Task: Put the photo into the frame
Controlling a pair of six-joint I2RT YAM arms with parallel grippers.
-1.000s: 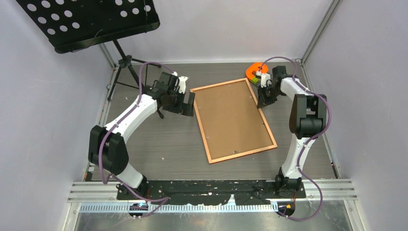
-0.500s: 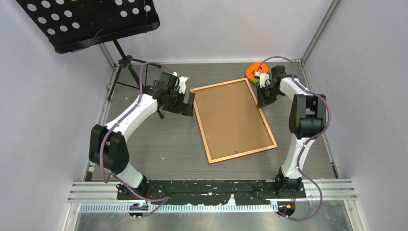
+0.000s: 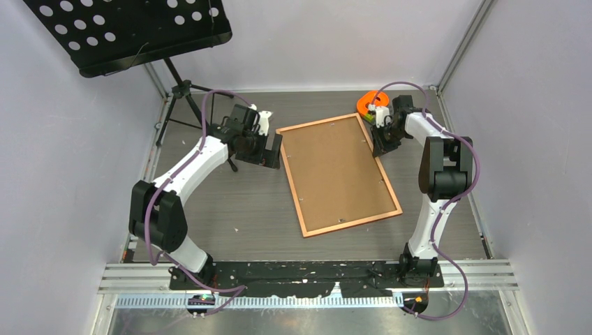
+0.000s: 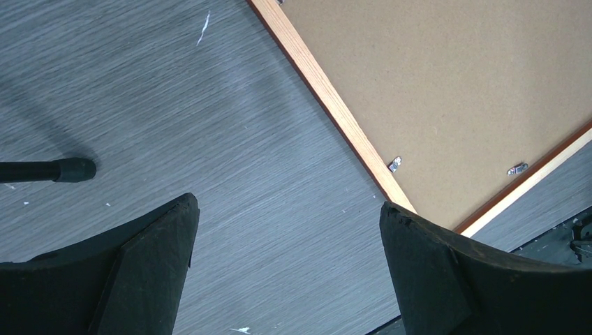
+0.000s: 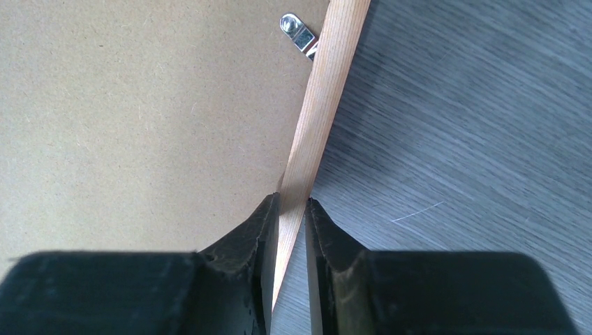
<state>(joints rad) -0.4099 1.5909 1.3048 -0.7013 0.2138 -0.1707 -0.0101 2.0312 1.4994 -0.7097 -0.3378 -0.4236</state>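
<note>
At the frame (image 5: pixel 327 112) edge, right fingers (image 5: pixel 248 244) tight around it.

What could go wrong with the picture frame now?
The right gripper pinches only the frame's thin wooden edge, so the frame could slip out or twist if lifted. The left gripper hangs open on the other side, holding nothing. A metal tab along that edge might snag a sliding finger.

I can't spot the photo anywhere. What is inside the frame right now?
A plain brown backing board fills the frame, with small metal tabs at its edge. Anything beneath the board, the photo included, is covered.
</note>
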